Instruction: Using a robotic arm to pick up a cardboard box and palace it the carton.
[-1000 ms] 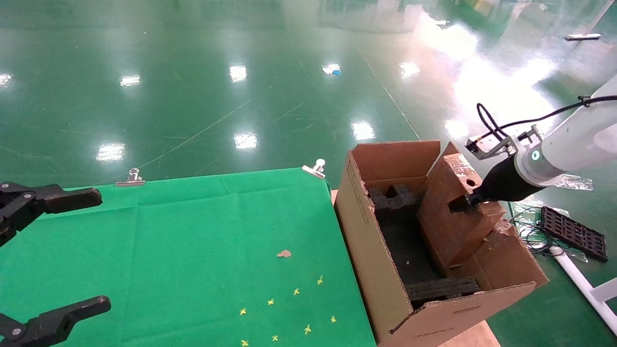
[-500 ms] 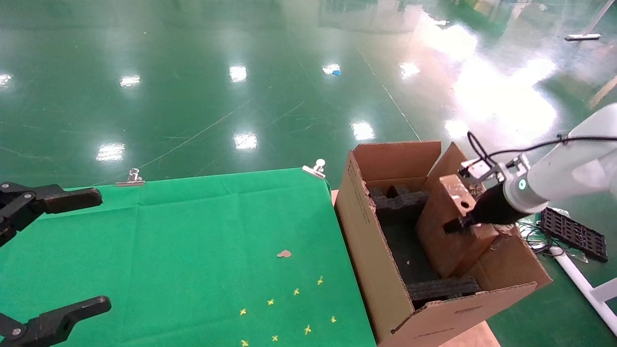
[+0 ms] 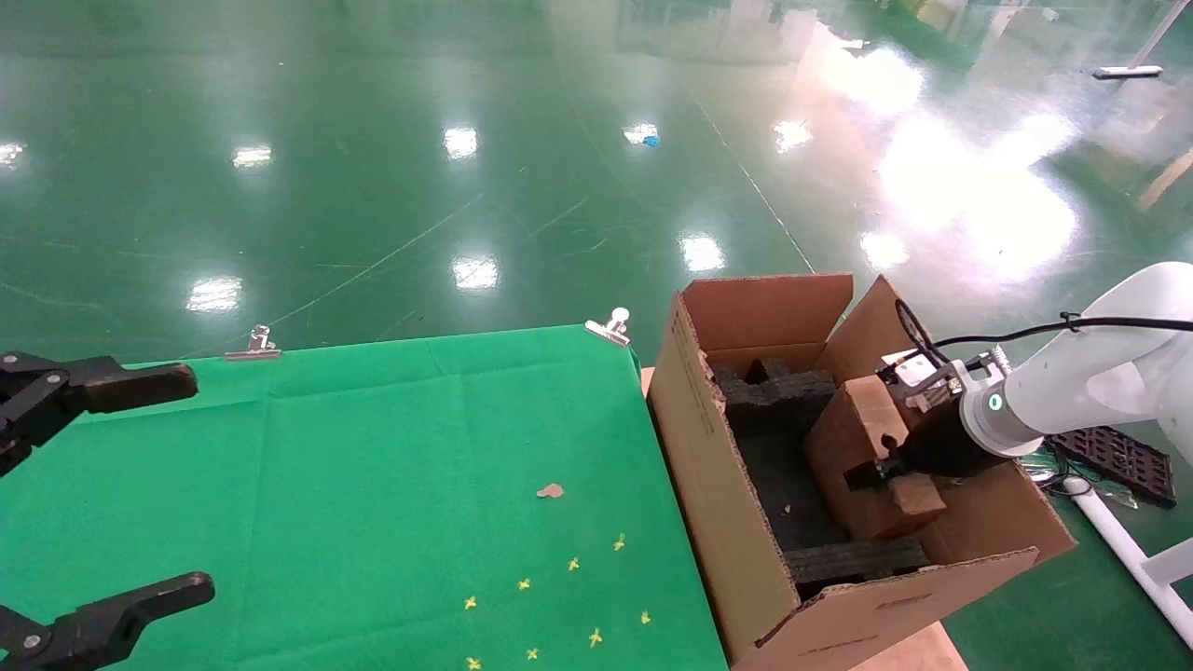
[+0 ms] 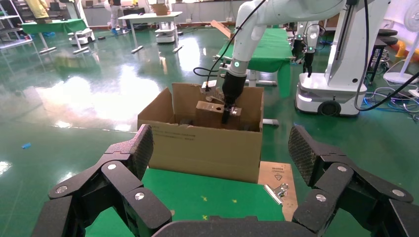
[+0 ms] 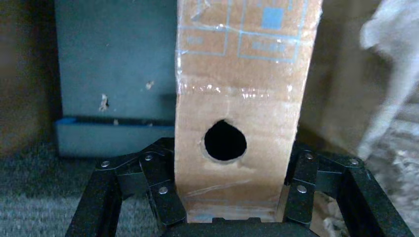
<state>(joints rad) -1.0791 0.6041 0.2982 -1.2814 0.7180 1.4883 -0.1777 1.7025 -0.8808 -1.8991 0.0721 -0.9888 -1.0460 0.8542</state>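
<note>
The white robotic arm reaches in from the right, and my right gripper is shut on the cardboard box. The box is brown, tape-wrapped, with a round hole, and stands upright inside the carton over the black foam. In the right wrist view the black fingers clamp both sides of the cardboard box in the right gripper. From the left wrist view the box shows above the carton rim. My left gripper hangs open over the table's left edge, holding nothing.
A green cloth covers the table, pinned by metal clips at its far edge. A brown scrap and several yellow crosses lie on it. A black tray and a white pipe lie on the floor right of the carton.
The right arm has come down and the cardboard box has sunk a little lower inside the carton. The left arm has not moved.
</note>
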